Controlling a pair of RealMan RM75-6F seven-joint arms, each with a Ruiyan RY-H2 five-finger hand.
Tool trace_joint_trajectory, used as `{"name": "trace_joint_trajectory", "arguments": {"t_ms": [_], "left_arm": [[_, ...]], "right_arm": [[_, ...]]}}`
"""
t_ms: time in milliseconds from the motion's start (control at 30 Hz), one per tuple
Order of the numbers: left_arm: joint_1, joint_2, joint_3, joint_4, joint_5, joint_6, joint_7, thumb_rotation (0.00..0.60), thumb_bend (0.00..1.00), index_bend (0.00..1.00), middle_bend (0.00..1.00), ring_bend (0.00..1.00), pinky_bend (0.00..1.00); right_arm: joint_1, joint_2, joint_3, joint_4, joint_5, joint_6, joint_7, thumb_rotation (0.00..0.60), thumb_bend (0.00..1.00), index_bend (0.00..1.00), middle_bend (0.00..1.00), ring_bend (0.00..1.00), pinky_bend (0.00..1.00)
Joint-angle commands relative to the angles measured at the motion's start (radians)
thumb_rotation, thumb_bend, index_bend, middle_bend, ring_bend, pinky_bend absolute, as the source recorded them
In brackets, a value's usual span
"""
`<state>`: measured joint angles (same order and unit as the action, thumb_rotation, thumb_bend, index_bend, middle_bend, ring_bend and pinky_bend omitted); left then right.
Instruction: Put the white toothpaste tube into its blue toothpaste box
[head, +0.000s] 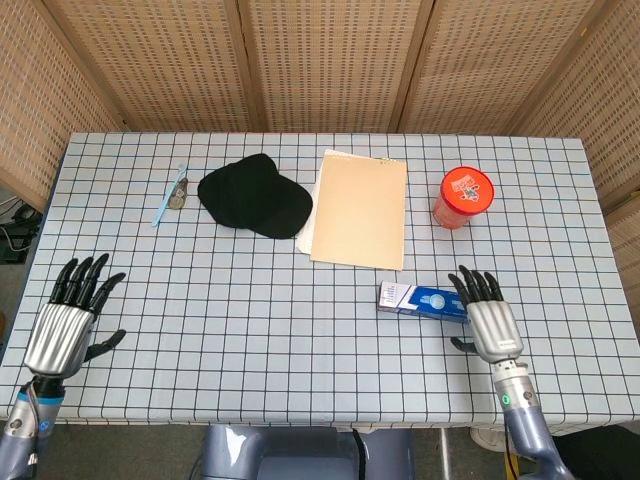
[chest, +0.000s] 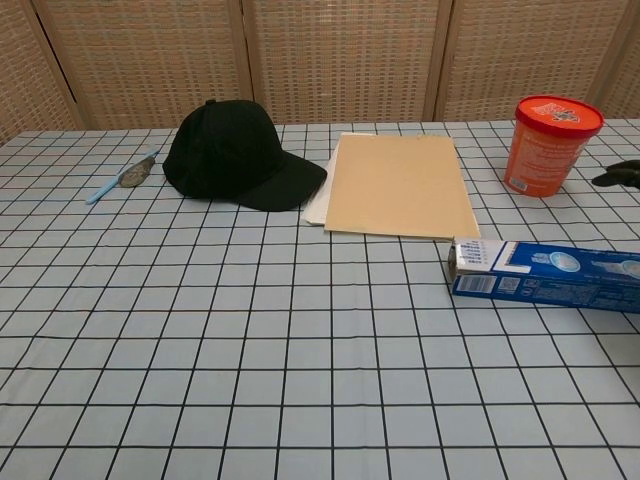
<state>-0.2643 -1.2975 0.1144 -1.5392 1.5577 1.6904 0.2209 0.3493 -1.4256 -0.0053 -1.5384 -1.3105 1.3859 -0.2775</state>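
Head view shows both the left hand (head: 62, 325) and right hand (head: 488, 320) spread and empty, the blue box (head: 422, 299) lying flat beside the right, tube unseen, so locate it first.

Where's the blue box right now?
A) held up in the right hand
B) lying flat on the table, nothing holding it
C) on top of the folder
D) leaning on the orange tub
B: the box lies flat on the table, and the right hand beside it has its fingers spread.
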Motion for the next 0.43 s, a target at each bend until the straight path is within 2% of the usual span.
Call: {"name": "trace_joint_trajectory", "arguments": {"t_ms": [33,233,433], "left_arm": [[0.048,-0.019,0.020,0.040,-0.005,0.006,-0.032,0.600,0.09,0.16,0.00,0.00,0.00],[0.109,-0.052,0.032,0.110,-0.008,0.000,-0.065,0.600,0.09,0.15,0.00,0.00,0.00],[0.127,-0.072,0.014,0.155,0.001,-0.016,-0.075,0.600,0.10,0.14,0.00,0.00,0.00]], "right_arm": [[-0.086,0.053,-0.071,0.014,-0.106,0.107,0.018,0.600,0.16,0.08,0.00,0.00,0.00],[-0.144,0.089,-0.089,0.054,-0.161,0.163,0.085,0.600,0.16,0.08,0.00,0.00,0.00],[-0.164,0.093,-0.071,0.081,-0.189,0.176,0.136,0.600,0.16,0.08,0.00,0.00,0.00]]}}
